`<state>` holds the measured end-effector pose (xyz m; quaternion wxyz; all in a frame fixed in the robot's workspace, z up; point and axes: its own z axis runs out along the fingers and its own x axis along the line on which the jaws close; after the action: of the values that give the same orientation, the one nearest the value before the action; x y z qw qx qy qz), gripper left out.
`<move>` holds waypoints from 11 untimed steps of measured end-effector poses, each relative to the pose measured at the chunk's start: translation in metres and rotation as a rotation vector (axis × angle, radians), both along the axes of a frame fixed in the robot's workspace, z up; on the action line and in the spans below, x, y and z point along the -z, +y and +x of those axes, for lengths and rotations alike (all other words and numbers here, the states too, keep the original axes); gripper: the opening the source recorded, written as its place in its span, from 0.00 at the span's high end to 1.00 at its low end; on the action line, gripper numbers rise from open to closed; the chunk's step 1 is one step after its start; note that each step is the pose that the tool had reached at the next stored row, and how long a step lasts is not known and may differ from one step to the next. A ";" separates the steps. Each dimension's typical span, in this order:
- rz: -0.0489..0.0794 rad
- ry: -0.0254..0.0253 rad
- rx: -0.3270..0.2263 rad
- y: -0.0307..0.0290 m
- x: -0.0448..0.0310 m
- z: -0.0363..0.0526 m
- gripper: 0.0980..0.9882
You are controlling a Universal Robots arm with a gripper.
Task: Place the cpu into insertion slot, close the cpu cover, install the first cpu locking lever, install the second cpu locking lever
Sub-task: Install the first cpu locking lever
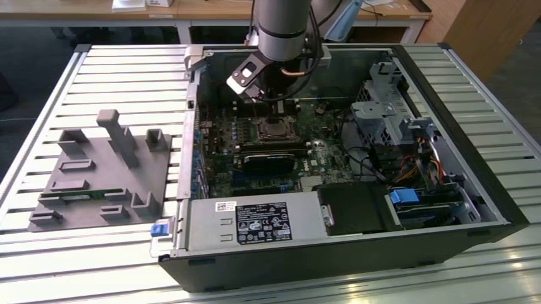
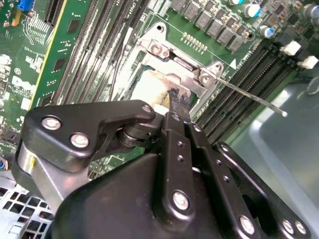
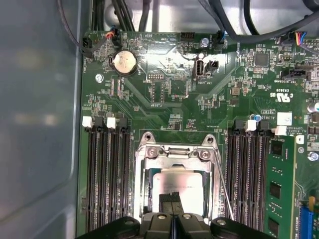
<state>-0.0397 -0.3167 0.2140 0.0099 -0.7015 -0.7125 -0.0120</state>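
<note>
In the exterior view a grey fixture (image 1: 101,171) lies on the slatted worktop (image 1: 50,82), at nine o'clock from the open computer case (image 1: 338,253). Inside, the gripper (image 3: 172,199), fingers together and empty, is over the cpu (image 3: 188,184), which is seated in the insertion slot (image 1: 272,130). A thin lever (image 2: 254,99) juts beside it.

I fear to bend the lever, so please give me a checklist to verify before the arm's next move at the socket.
1. cpu lies in the insertion slot: ok.
2. cpu cover lowered over the cpu: ok.
3. Locking lever latched: not ok, in the second wrist view its rod sticks out free.
4. Pincer shut, tips over the cpu: ok.
5. Pincer clear of the cpu's top: cannot tell.
</note>
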 end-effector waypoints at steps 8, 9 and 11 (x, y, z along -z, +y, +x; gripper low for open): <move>0.000 -0.0003 0.000 -0.0005 -0.0112 -0.0002 0.99; 0.000 -0.0002 0.000 -0.0014 -0.0113 -0.0003 0.99; 0.000 -0.0003 0.000 -0.0042 -0.0113 -0.0005 0.99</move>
<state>-0.0402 -0.3209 0.2253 0.0098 -0.7015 -0.7125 -0.0122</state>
